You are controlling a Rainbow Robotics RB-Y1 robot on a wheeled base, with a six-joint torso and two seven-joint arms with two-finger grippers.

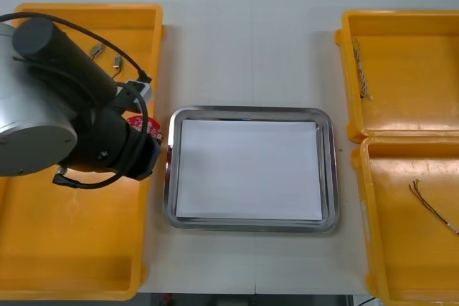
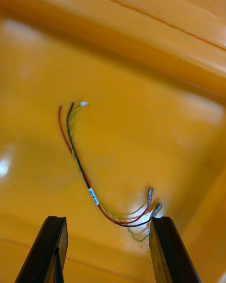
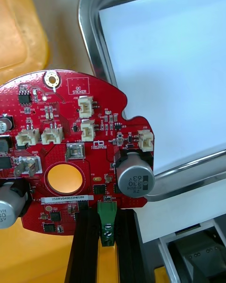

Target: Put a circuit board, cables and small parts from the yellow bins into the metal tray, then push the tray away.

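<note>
**A:** The left gripper [image 3: 107, 238] is the one at work, clamped narrow on the circuit board [image 3: 75, 155] at its edge. A green connector [image 3: 107, 221] sits between the black fingers.

**B:** Where is it hanging?

**A:** Right at the border. The board sits by the inner wall of the left yellow bin [image 1: 86, 249]. In the wrist view its edge overlaps the left rim of the metal tray [image 3: 93, 52].

**B:** So what does the next move turn on?

**A:** Direction, I'd say. The tray lies toward the robot's right from that hand. Its long axis runs side to side across the table [image 1: 215, 48], along the likely line of travel, so there's room to land on the white inside.

**B:** And the board's attitude?

**A:** It's round, so it has no real long axis. It juts straight out from the fingertips, component face to the wrist camera, with the grey capacitor [image 3: 135, 179] on the tray side.

**B:** The other arm?

**A:** The right gripper [image 2: 108, 252] hovers over a right yellow bin [image 2: 141, 52], fingers wide apart and holding nothing. A red and yellow cable [image 2: 80, 170] lies on the bin floor, curving away from the fingers, one end close by a fingertip. The left arm is plainly the nearer one to the tray.
</note>
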